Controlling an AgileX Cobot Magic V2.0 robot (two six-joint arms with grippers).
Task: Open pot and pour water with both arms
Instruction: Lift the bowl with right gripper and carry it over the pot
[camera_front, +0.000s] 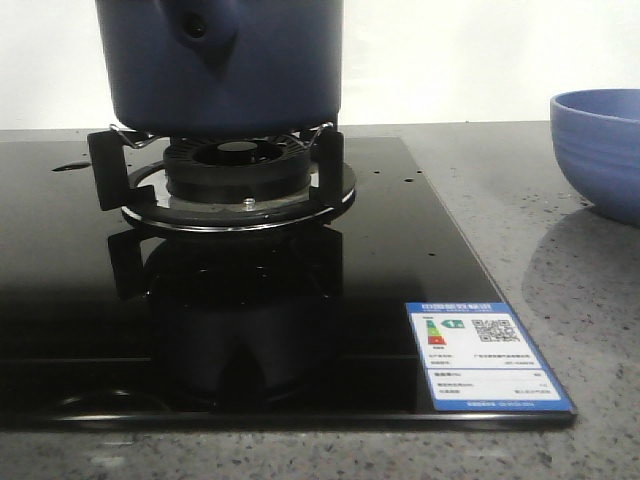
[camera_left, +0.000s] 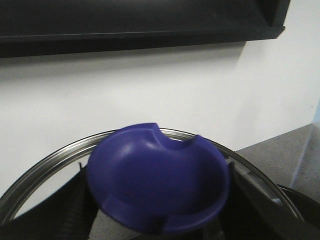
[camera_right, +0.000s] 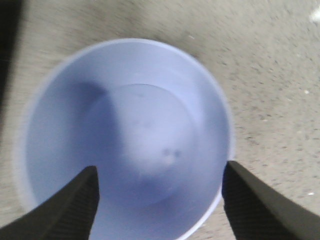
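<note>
Nearest to the front camera is a blue-edged label (camera_front: 487, 357), stuck on the black glass hob (camera_front: 300, 290) at about 5 o'clock of the burner (camera_front: 238, 178). On this burner, at the 12 o'clock end of the front view, stands the pot (camera_front: 225, 65), dark navy and matte, carried by the black supports (camera_front: 105, 168). Its stubby nub with a round hole (camera_front: 197, 28) faces the camera. The upper part of the pot is cut off by the picture edge, so its mouth cannot be seen from there. The glass mirrors the burner and the pot below them.

At 3 o'clock, well apart from the pot, a lighter blue bowl (camera_front: 603, 148) rests on the grey speckled counter (camera_front: 560, 270), beside the hob.

Neither arm shows in the front view. In the left wrist view the left gripper (camera_left: 157, 212) is closed on a round blue knob (camera_left: 157, 182) with a hollow top; the dark ribbed fingers (camera_left: 70, 210) press on both sides of it. Behind the knob runs a metal rim (camera_left: 50, 155), which seems to be the edge of a lid, with a white wall (camera_left: 150, 85) behind it.

In the right wrist view the right gripper (camera_right: 159, 205) hangs over the bowl (camera_right: 125, 135) with its jaws spread wide, one finger (camera_right: 67, 210) at each side of the bowl's rim. It grips nothing. The bowl has water inside.
</note>
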